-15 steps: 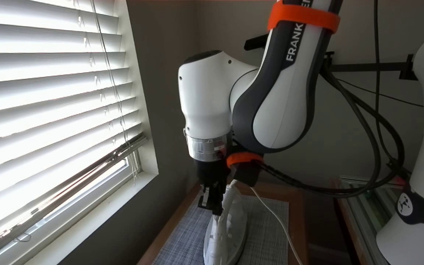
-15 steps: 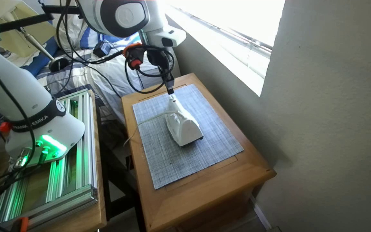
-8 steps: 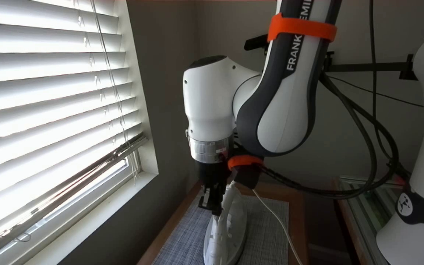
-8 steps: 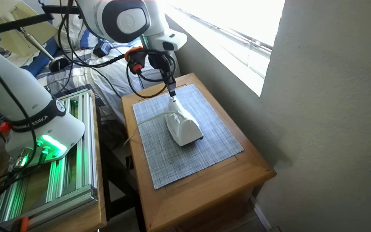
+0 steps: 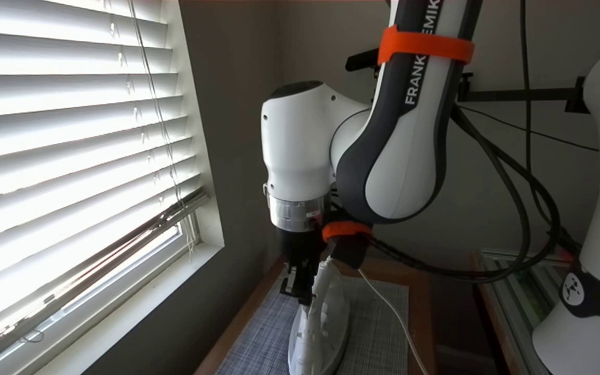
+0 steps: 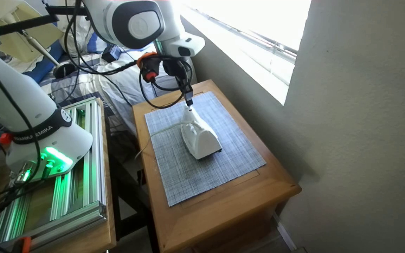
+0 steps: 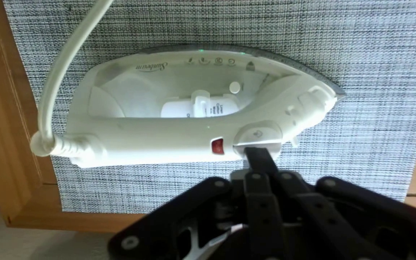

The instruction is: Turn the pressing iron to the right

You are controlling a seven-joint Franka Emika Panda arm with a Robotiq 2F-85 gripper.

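I see the white plastic, wedge-shaped pressing iron on its soleplate on a grey woven mat atop the brown wooden table; in an exterior view its pointed nose faces far and its broad heel near. Its thin white cord runs left there, past the table's edge. In the wrist view my black two-fingered pincer is narrow, fingers together, at the nose end of the handle, just right of a red indicator. I can't tell whether the tips touch it.
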